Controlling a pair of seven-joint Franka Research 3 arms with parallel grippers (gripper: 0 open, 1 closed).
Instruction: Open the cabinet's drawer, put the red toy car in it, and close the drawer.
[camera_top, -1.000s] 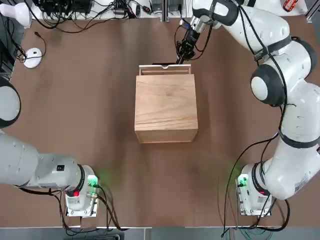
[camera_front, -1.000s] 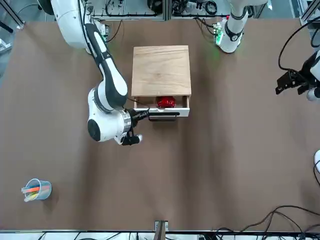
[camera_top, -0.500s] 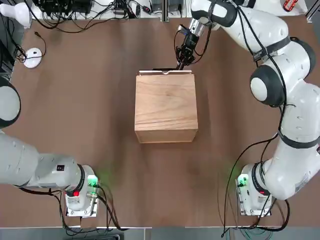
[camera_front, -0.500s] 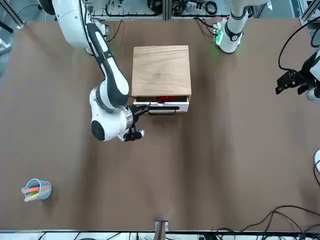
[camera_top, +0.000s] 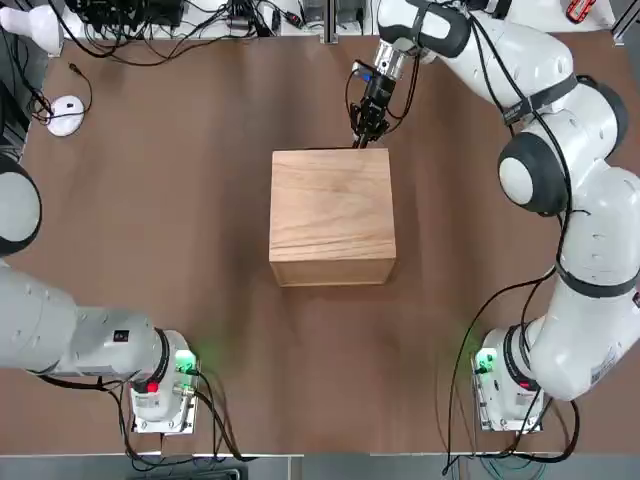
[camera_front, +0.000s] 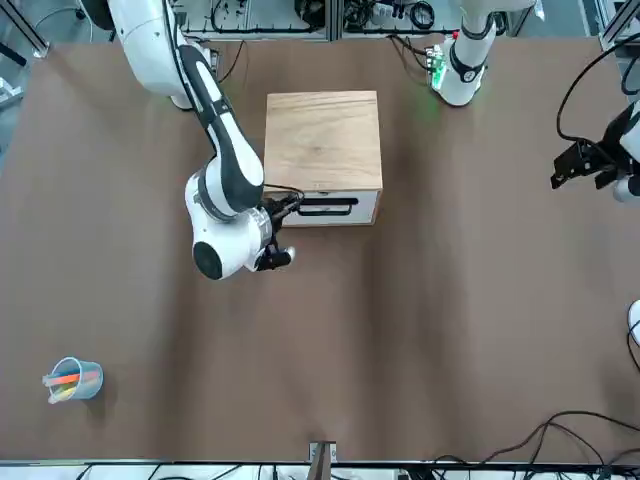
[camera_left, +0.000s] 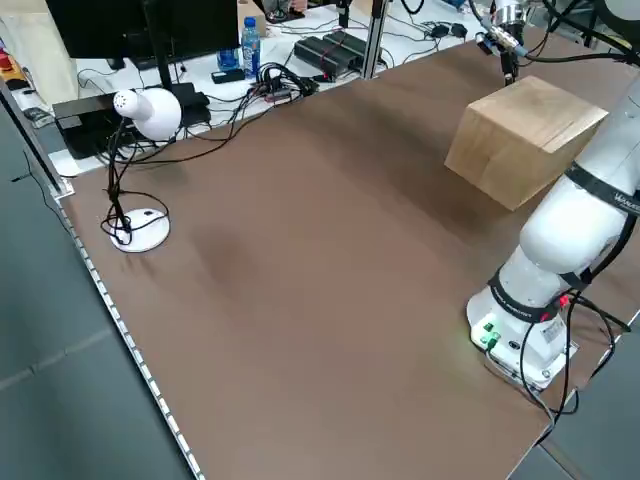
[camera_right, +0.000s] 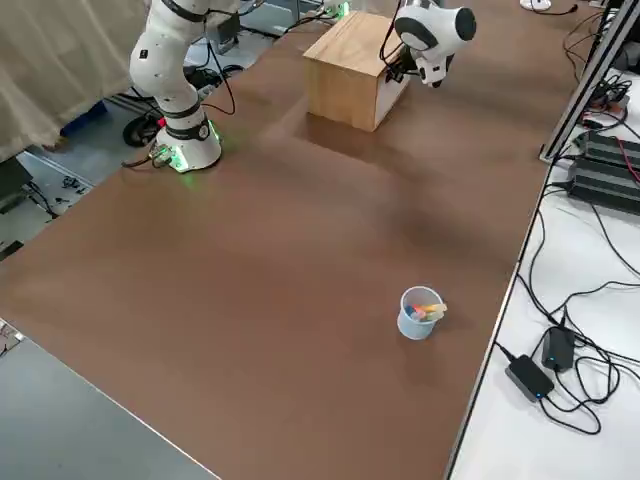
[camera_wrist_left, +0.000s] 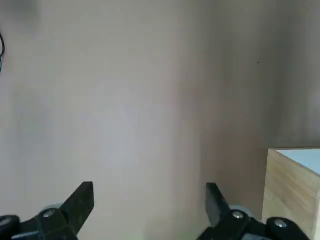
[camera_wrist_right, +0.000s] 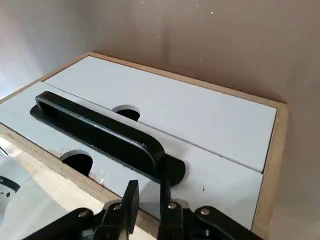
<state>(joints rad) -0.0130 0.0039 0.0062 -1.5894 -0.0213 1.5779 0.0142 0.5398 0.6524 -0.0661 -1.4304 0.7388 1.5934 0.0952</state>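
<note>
Top view, cabinet: sits mid-worktop, pale tan and plainly grained, front face turned out of sight.
Top view, right gripper: reaches down just beyond the cabinet's front edge, tips hard to make out.
Front view, drawer: closed, white-fronted, partly covered at one end by the right gripper; bears a black bar handle.
Front view, left gripper: parked well apart from the cabinet, arm cut off by the picture's edge.
Left side view, cabinet: shows top and wooden sides, drawer side hidden.
Right side view, cabinet: shows a sliver of white front, partly behind the right arm.
Left wrist view, left gripper: jaws released and wide, with bare worktop between; cabinet corner cut off.
Right wrist view, right gripper: jaws clenched on nothing visible, close by one end of the handle, contact impossible to tell.
Right wrist view, drawer: lies flush beside a second white panel, handle glossy, dark notch near the edge.
All views, red toy car: out of sight, exact place impossible to tell.
</note>
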